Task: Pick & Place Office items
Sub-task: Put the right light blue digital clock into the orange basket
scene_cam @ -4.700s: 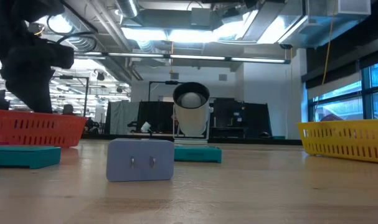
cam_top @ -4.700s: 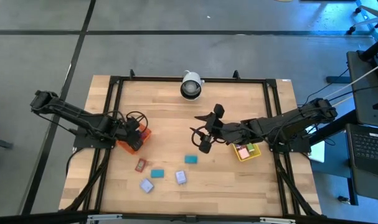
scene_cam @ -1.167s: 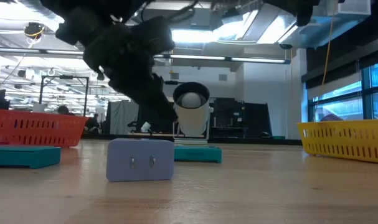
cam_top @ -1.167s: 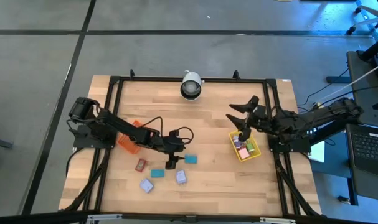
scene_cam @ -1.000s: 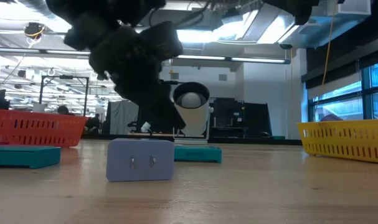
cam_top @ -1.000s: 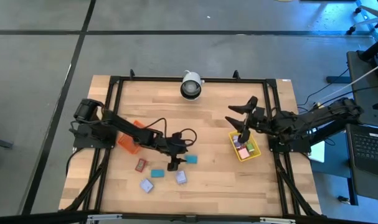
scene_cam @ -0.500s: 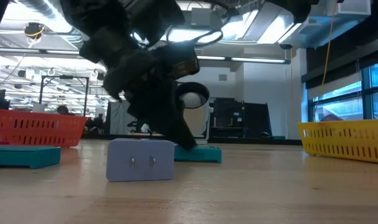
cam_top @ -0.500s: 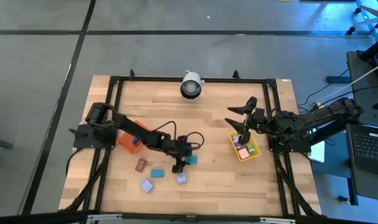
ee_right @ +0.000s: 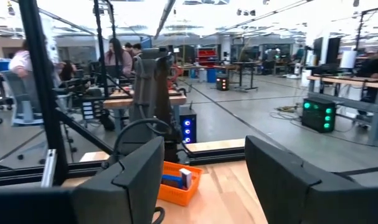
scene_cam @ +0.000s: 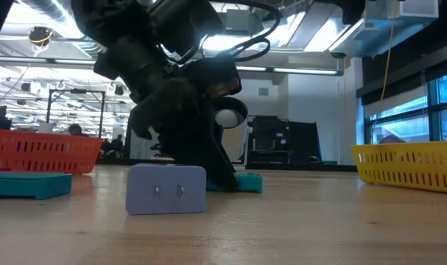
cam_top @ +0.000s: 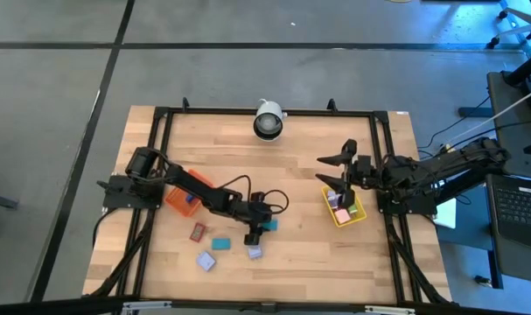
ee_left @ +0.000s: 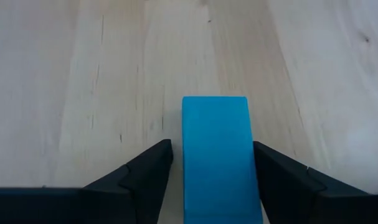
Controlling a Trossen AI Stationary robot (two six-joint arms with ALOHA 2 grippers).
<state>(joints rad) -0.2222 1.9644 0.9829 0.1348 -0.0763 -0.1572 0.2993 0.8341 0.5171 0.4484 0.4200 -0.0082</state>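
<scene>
A teal block [ee_left: 215, 124] lies flat on the wooden table, right of the middle [cam_top: 270, 225]. My left gripper [ee_left: 212, 149] is low over it [cam_top: 261, 227], slanting down from the table's left, open, one finger along each long side with a thin gap showing. A red block [cam_top: 198, 232], a second teal block [cam_top: 221, 243] and two lavender blocks [cam_top: 205, 261] [cam_top: 255, 252] lie toward the near edge. My right gripper [cam_top: 335, 173] hangs open and empty above the yellow tray [cam_top: 357, 214].
The orange tray [cam_top: 179, 201] at the left holds a small item. The yellow tray holds pink and green items. A white lamp [cam_top: 267, 120] stands at the far edge. In the low view a lavender block [scene_cam: 166, 189] stands in front of my left gripper [scene_cam: 212, 165].
My left gripper has gone toward the table's right edge and down, until its fingers stand on either side of the teal block. The block has stayed where it was. My right gripper has turned and drawn back toward the right edge, to the yellow tray.
</scene>
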